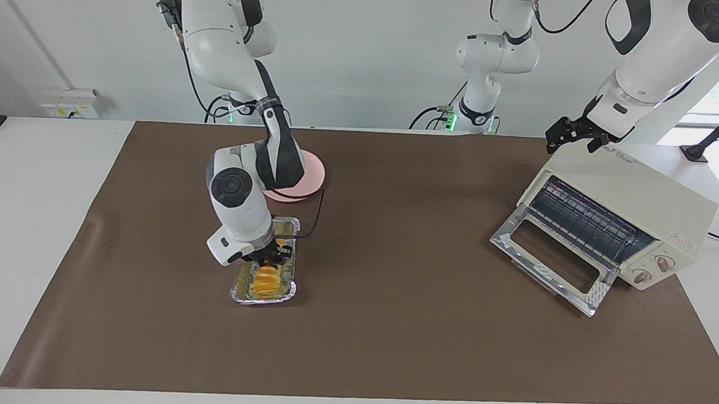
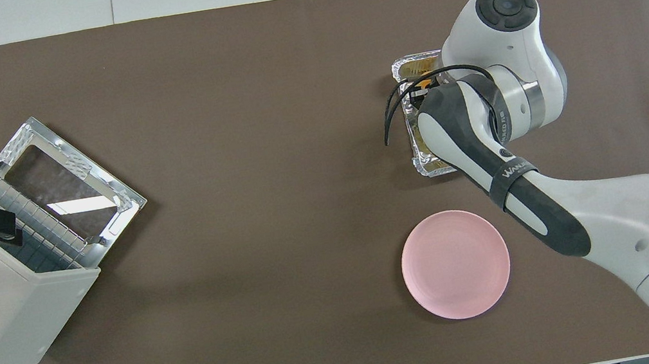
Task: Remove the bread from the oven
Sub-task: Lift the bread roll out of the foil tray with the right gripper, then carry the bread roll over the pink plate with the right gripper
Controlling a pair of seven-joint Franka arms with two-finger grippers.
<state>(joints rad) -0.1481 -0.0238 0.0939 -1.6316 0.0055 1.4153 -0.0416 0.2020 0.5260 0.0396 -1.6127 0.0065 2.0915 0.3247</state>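
now | right end effector [image 1: 270, 260] pinching bread [image 1: 266, 281] in foil tray [image 1: 238, 292] | left end effector [image 1: 572, 136] over oven [image 1: 656, 206], fingers unclear

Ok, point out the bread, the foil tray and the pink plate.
bread [image 1: 266, 281], facing view, on its ridged yellow top.
foil tray [image 1: 238, 294], facing view, on its crinkled corner rim.
pink plate [image 2: 456, 263], overhead view, on its bare middle.

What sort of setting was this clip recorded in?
Most likely a robotics lab staged as a kitchen counter: two arms fixed at a white table under a brown mat, with a toaster oven, pink plate and bread in a foil tray.
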